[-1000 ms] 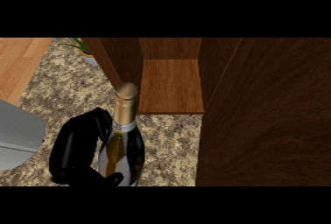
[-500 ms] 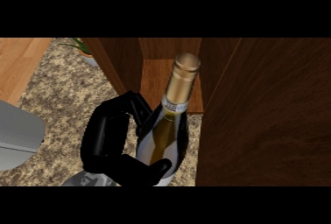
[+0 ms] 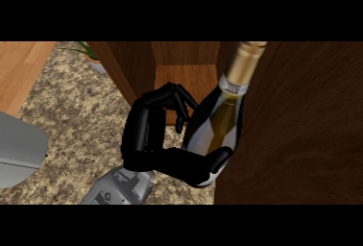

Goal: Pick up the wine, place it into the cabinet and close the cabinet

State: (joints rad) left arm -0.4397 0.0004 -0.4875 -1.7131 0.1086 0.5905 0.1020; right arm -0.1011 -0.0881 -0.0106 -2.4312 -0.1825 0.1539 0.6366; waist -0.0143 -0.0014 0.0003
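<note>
The wine bottle [image 3: 221,120] is dark with a gold foil neck and is tilted, its neck leaning to the right. My left hand [image 3: 145,132] is shut on it from the left, with the fingers [image 3: 177,98] curled round the far side and the thumb [image 3: 205,166] across its lower body. The bottle is at the front of the wooden cabinet's opening [image 3: 186,79], its right side against the dark wood door panel [image 3: 297,125]. The cabinet's left wall [image 3: 127,67] stands just behind the hand. The bottle's base is hidden by the thumb. My right hand does not show.
The speckled stone counter [image 3: 67,115] spreads to the left of the cabinet. A grey rounded object [image 3: 18,149] sits at the left edge. A small green plant [image 3: 89,50] and a light wood surface [image 3: 21,67] lie at the far left.
My left hand has carried the bottle to the right and farther in, from over the counter to the cabinet's opening beside the door panel.
</note>
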